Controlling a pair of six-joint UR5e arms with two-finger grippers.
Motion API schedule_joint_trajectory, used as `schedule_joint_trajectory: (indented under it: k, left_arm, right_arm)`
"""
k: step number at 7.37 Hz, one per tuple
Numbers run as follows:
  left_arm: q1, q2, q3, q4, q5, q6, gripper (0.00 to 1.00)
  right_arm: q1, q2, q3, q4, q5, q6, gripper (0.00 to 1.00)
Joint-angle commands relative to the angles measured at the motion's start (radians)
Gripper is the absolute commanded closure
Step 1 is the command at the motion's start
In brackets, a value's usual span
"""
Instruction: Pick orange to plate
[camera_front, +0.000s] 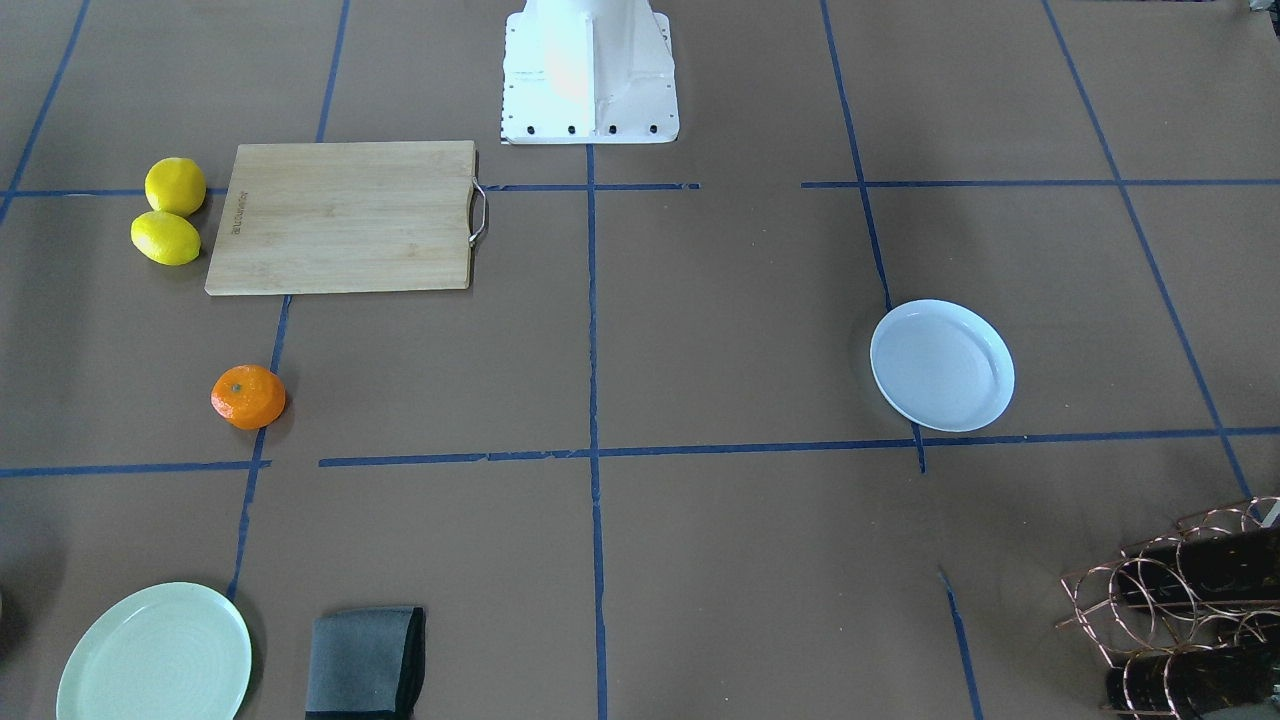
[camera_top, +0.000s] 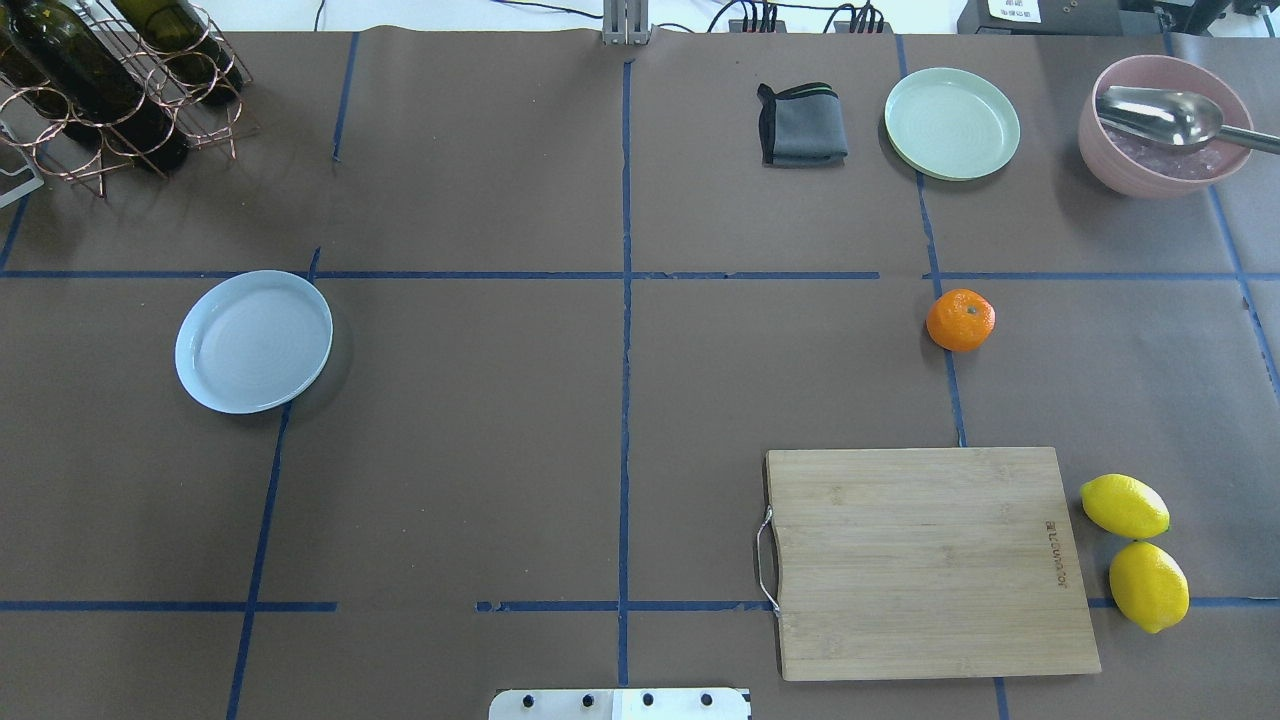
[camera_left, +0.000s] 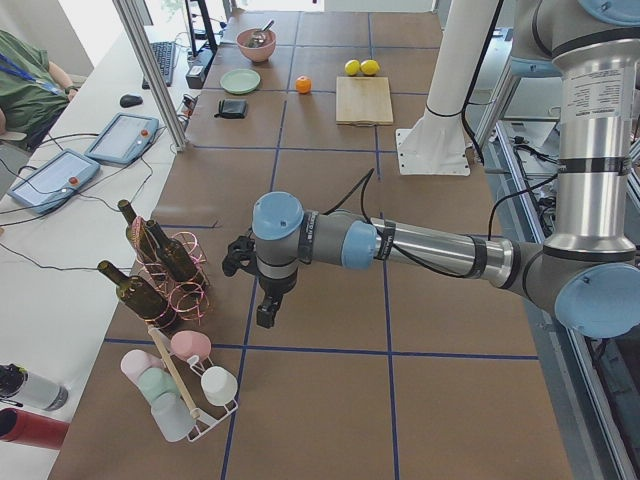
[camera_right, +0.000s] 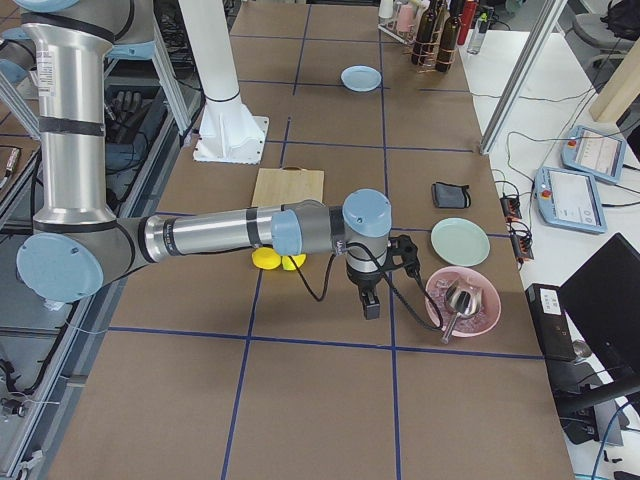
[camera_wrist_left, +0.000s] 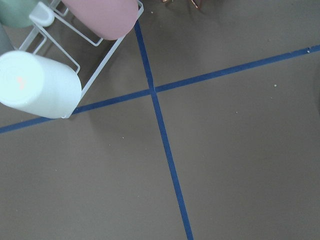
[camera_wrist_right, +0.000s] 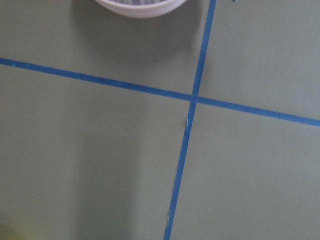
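I see the orange (camera_top: 960, 320) lying on the brown tabletop (camera_top: 500, 450), on a blue tape line on the robot's right side, between the pale green plate (camera_top: 952, 123) and the wooden cutting board (camera_top: 925, 560). The white plate (camera_top: 254, 341) lies on the left side, well apart from the orange. The fruit is not on it yet.

The pink bowl (camera_top: 1130, 175) at the far right corner holds a metal spoon (camera_top: 1165, 115), whose handle sticks out over the rim. There are also some pale pieces in it, which I cannot identify. The copper wire rack (camera_top: 60, 150) at the far left corner holds dark wine bottles (camera_top: 95, 80). In the left side view, a white wire rack (camera_left: 215, 410) carries pink, green and white cups (camera_left: 190, 345).

Two lemons (camera_top: 1124, 506) lie just beside the board's outer edge, and a folded grey cloth (camera_top: 803, 125) lies near the green plate.

The left gripper (camera_left: 265, 315) hangs near the bottle rack and the right gripper (camera_right: 371, 305) hangs near the pink bowl. Both point down, above the tabletop. I cannot tell if their fingers are apart or together.
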Motion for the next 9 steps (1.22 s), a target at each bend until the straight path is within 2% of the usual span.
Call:
schedule_joint_trajectory:
  k: [1,2,4,6,7,9]
  left_arm:
    - [0.000,-0.044,0.011,-0.158,-0.001,-0.008,0.00]
    - [-0.003,-0.040,0.004,-0.307,-0.001,-0.011,0.00]
    - [-0.003,-0.028,0.042,-0.525,-0.006,-0.011,0.00]
    - [0.003,0.042,0.054,-0.662,0.002,0.001,0.00]
    - [0.003,0.044,0.124,-0.812,-0.001,-0.011,0.00]
    - [0.021,0.034,0.135,-0.841,-0.006,-0.183,0.00]
  right_arm:
    - [0.000,-0.014,-0.005,0.088,0.005,0.026,0.00]
    - [0.000,-0.015,-0.008,0.089,0.007,0.023,0.00]
    - [0.000,-0.028,-0.008,0.091,0.022,0.022,0.00]
    - [0.000,-0.030,-0.002,0.103,0.034,0.023,0.00]
    - [0.000,-0.030,-0.006,0.112,0.034,0.025,0.00]
    - [0.000,-0.030,-0.005,0.113,0.034,0.025,0.00]
